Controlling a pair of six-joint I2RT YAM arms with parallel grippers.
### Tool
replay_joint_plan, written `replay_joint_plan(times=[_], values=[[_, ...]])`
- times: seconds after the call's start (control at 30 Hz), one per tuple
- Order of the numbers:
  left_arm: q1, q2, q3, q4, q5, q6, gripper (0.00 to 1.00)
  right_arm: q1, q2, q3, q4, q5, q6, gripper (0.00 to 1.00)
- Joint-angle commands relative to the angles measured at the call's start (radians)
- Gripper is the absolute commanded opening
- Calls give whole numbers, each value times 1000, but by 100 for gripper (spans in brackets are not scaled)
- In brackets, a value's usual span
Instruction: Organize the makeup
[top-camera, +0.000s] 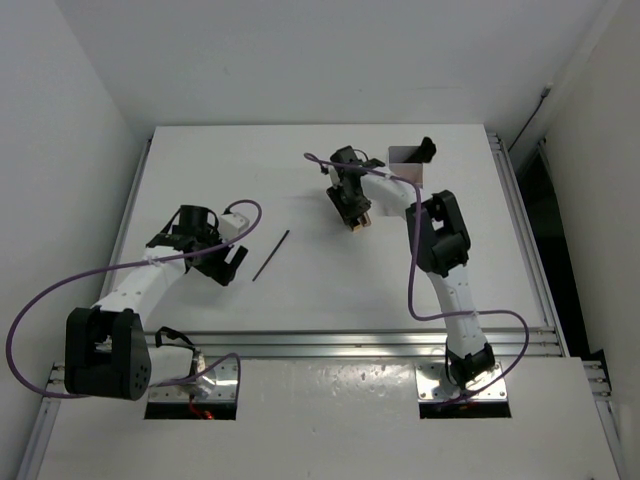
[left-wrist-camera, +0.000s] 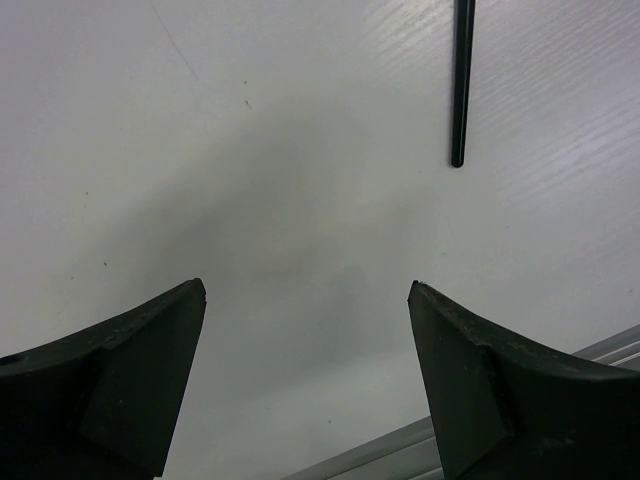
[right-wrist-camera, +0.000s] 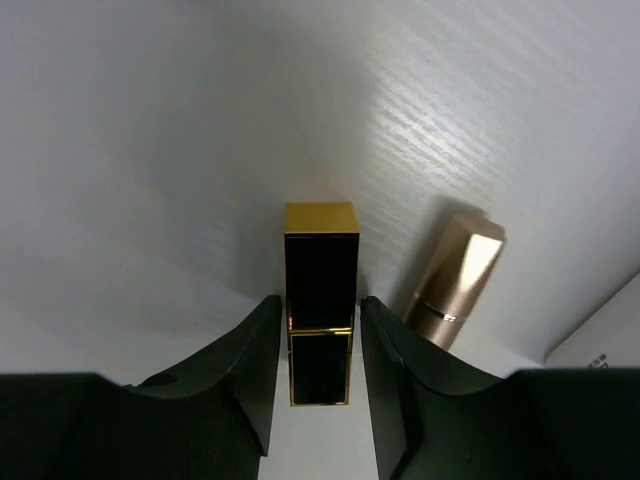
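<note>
A black-and-gold case (right-wrist-camera: 320, 265) lies flat on the white table, between the fingers of my right gripper (right-wrist-camera: 320, 300). The jaws flank it closely on both sides, with only a sliver of table showing along each side. A rose-gold tube (right-wrist-camera: 455, 280) lies just right of it. In the top view the right gripper (top-camera: 355, 215) points down at the table's middle back. A thin black stick (top-camera: 271, 255) (left-wrist-camera: 461, 85) lies ahead of my left gripper (top-camera: 232, 262) (left-wrist-camera: 305, 290), which is wide open and holds nothing.
A pale box (top-camera: 405, 160) with a black item (top-camera: 427, 149) at its corner stands at the back right. The corner of another white item (right-wrist-camera: 605, 335) shows beside the tube. A metal rail (left-wrist-camera: 420, 445) runs along the table's near edge, under the left gripper.
</note>
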Motion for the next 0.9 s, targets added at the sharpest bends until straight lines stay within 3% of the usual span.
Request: replay_joint_plan(times=[0.0, 0.17, 0.4, 0.53, 0.63, 0.67, 0.73, 0.77, 0.8, 0.87], values=[[15, 0, 5, 20, 5, 10, 89, 25, -39, -29, -49, 3, -47, 37], [15, 0, 5, 20, 5, 10, 89, 35, -50, -73, -3, 3, -36, 31], [15, 0, 5, 20, 5, 10, 89, 35, -71, -59, 34, -75, -16, 2], [15, 0, 5, 20, 5, 10, 89, 31, -180, -133, 143, -150, 7, 0], [15, 0, 14, 20, 5, 10, 89, 10, -310, -251, 321, -175, 48, 0], [15, 0, 14, 20, 5, 10, 89, -11, -338, -285, 482, -176, 62, 0], [15, 0, 14, 20, 5, 10, 89, -57, -458, -438, 597, -173, 112, 0], [15, 0, 14, 20, 5, 10, 89, -73, -485, -475, 769, -170, 128, 0], [15, 0, 5, 20, 5, 10, 89, -90, -554, -577, 821, -164, 142, 0], [24, -9, 5, 20, 5, 10, 89, -151, -590, -630, 945, -149, 149, 0]])
